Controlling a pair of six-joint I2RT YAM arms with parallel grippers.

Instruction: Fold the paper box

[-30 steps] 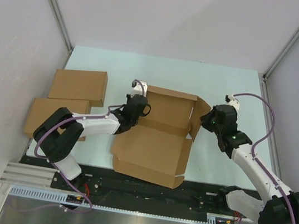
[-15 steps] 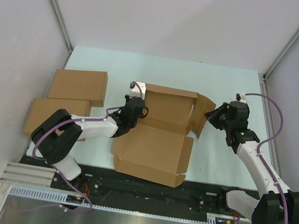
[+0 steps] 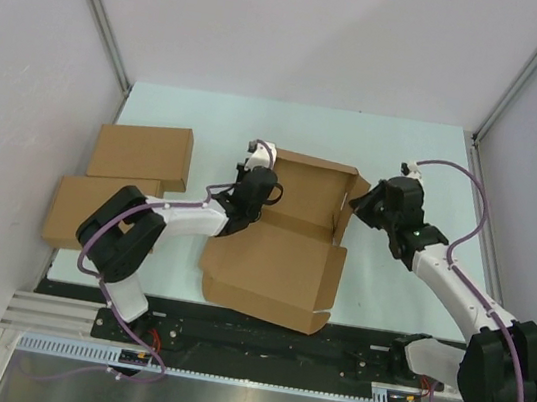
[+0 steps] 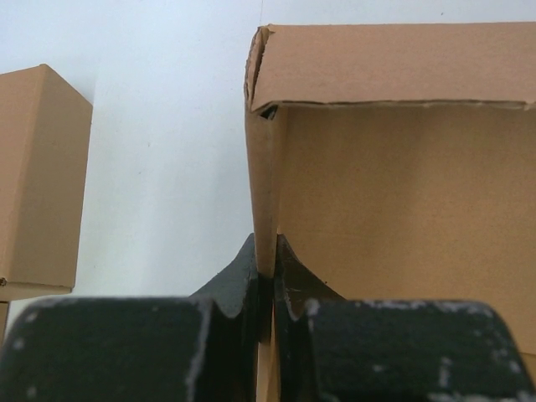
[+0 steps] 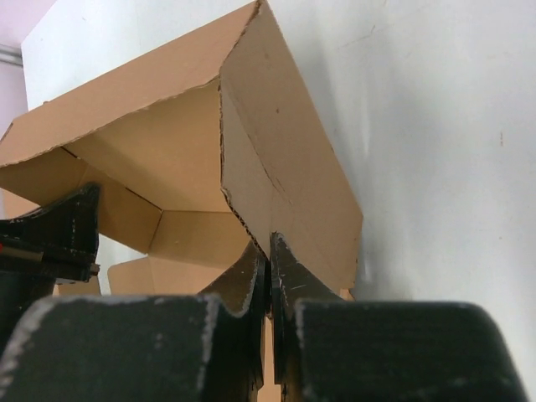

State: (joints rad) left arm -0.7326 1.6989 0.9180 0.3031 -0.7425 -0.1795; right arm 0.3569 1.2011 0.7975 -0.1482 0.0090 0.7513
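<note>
The paper box (image 3: 281, 253) is a brown cardboard sheet, partly folded, in the middle of the pale table (image 3: 220, 118). Its back wall and both side flaps stand up. My left gripper (image 3: 267, 183) is shut on the upright left side wall, and in the left wrist view that thin wall (image 4: 266, 193) runs between my fingertips (image 4: 265, 251). My right gripper (image 3: 357, 202) is shut on the lower edge of the right side flap (image 5: 285, 167), which slants up and away from the jaws (image 5: 267, 247). The lid panel (image 3: 271, 282) lies flat toward the arm bases.
Two finished flat brown boxes (image 3: 142, 152) (image 3: 95, 211) lie at the table's left edge. One of them (image 4: 38, 176) shows at the left of the left wrist view. Grey walls close in both sides and the back. The black base rail (image 3: 257, 346) runs along the near edge.
Both grippers moved inward with their flaps. The left one went right and farther back. The right one swung out right, then came back left. The standing back part now looks narrower.
</note>
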